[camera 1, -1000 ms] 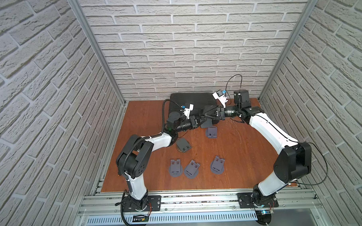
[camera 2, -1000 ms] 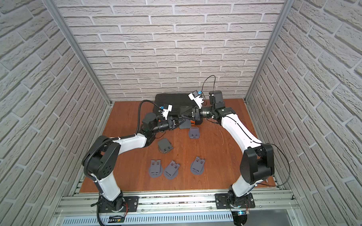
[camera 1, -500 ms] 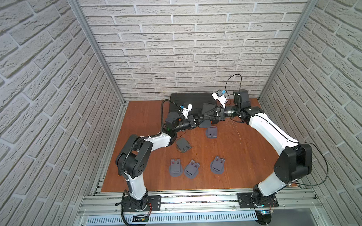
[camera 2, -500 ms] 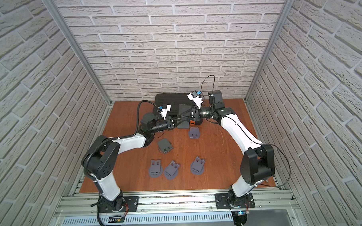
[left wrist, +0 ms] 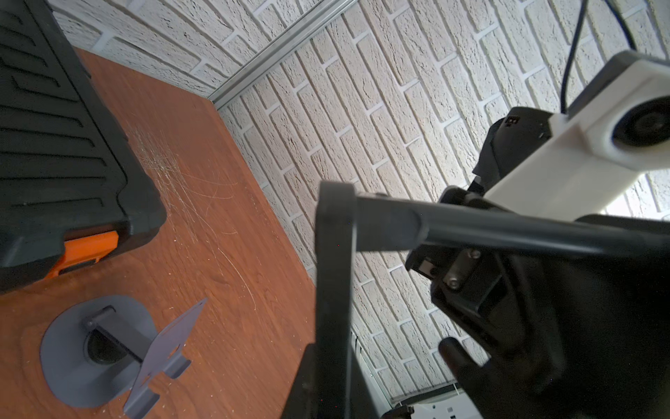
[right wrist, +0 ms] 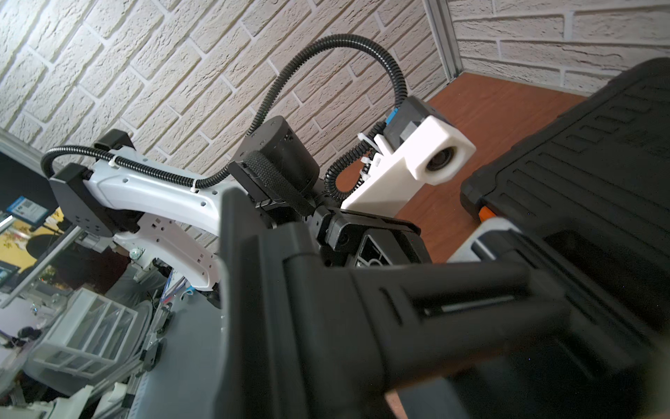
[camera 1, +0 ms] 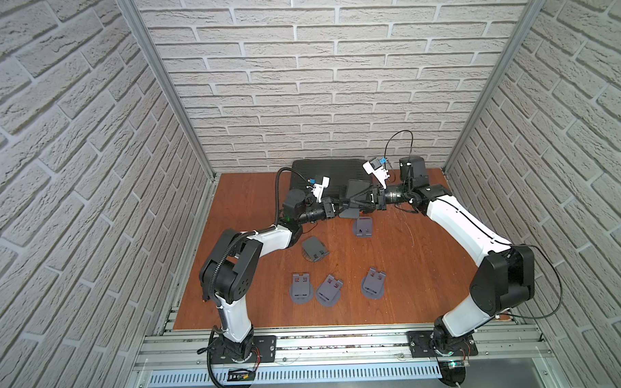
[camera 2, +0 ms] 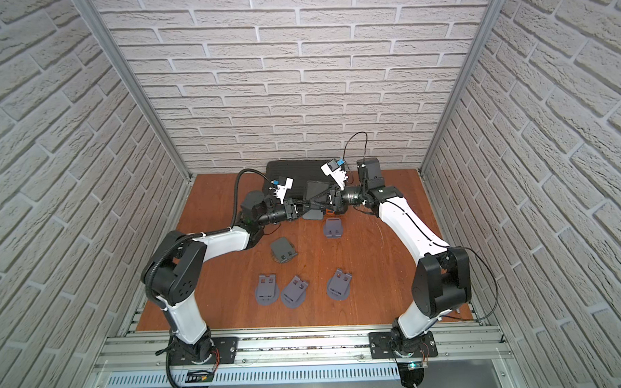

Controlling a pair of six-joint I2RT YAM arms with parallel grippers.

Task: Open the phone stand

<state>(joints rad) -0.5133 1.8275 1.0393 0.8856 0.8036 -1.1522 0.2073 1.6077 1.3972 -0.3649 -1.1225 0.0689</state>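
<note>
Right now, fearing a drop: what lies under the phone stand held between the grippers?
Wooden table, with a gray stand close by. The spot directly beneath is covered by the phone stand itself.

Both arms reached from their bases at the near rail toward the back middle of the worktop [camera 1: 411,269] and met there tip to tip. The left arm [camera 1: 268,239] ran low, its elbow folded over its base and its forearm near level. The right arm [camera 1: 459,225] stretched in one long slant from a raised elbow. The left gripper [camera 1: 345,204] pointed at its partner, jaws closed narrow on the phone stand [camera 1: 354,188], which hung clear of the worktop. The right gripper [camera 1: 353,201] faced it head-on, jaws drawn close and pinching the same stand from the opposite side.
</note>
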